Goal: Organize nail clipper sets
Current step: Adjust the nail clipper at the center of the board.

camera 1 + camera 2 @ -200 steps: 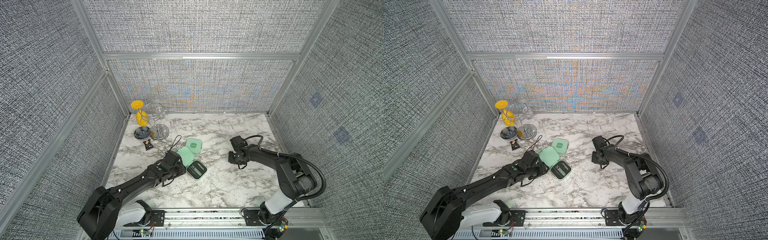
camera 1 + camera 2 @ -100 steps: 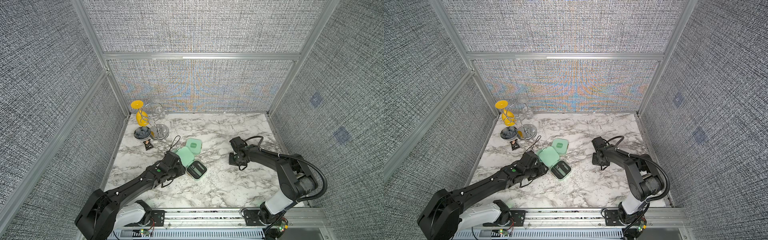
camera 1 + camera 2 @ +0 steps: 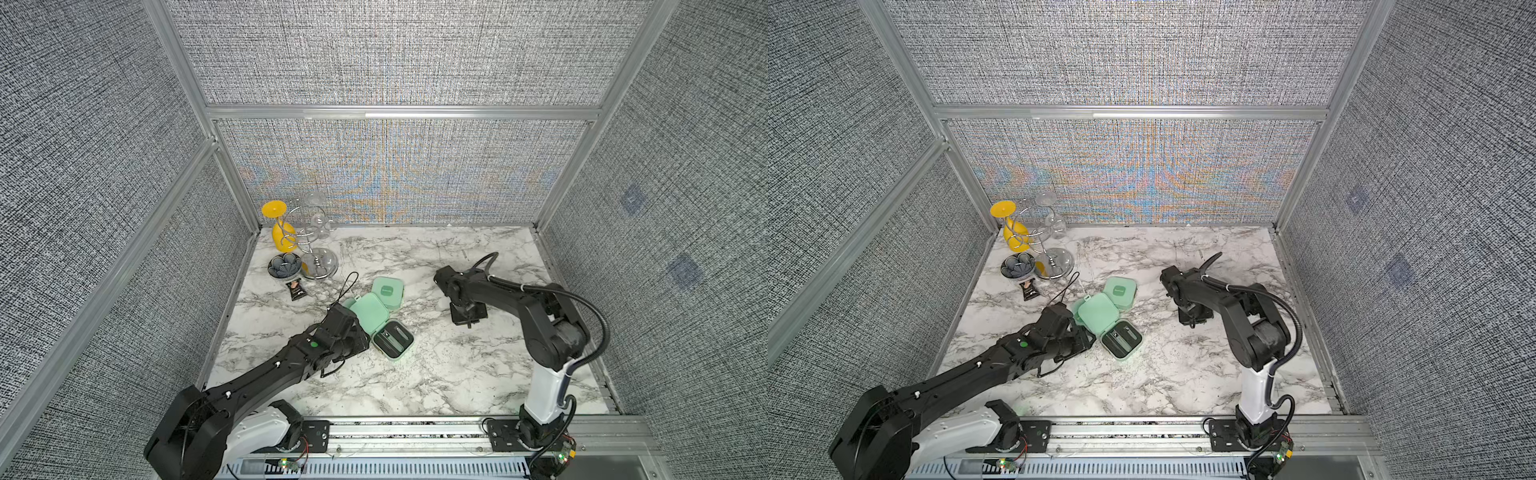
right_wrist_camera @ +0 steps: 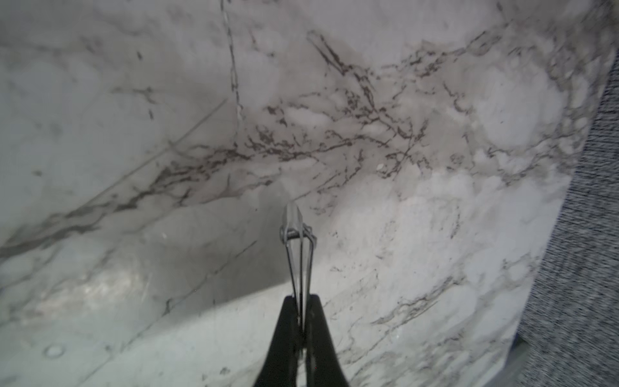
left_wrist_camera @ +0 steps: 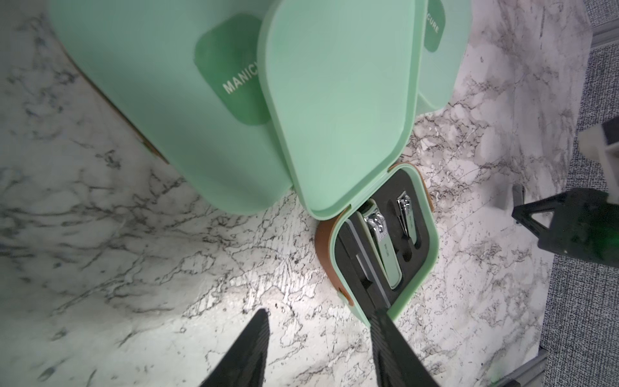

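Observation:
Three mint-green cases sit mid-table. One case (image 3: pixel 392 341) lies open with its lid (image 3: pixel 370 311) raised, and two clippers (image 5: pixel 382 244) rest in its black insert. A closed case (image 3: pixel 387 291) lies behind it, and another closed case (image 5: pixel 150 83) sits partly under the lid. My left gripper (image 5: pixel 321 316) is open at the open case's near corner, one finger over its rim and nothing held between the fingers. My right gripper (image 4: pixel 301 301) is to the right on bare marble (image 3: pixel 468 320), pointing down and shut on a slim silvery metal tool (image 4: pixel 298 234) seen edge-on.
At the back left stand a wire rack with glasses (image 3: pixel 316 249), a yellow glass (image 3: pixel 282 232), a dark flower-shaped dish (image 3: pixel 284 266) and a small black packet (image 3: pixel 296 289). Grey fabric walls close in three sides. A metal rail (image 3: pixel 415 432) runs along the front.
My right gripper's jaws have closed onto the metal tool. The right arm has swung left, and the left arm has stayed almost in place.

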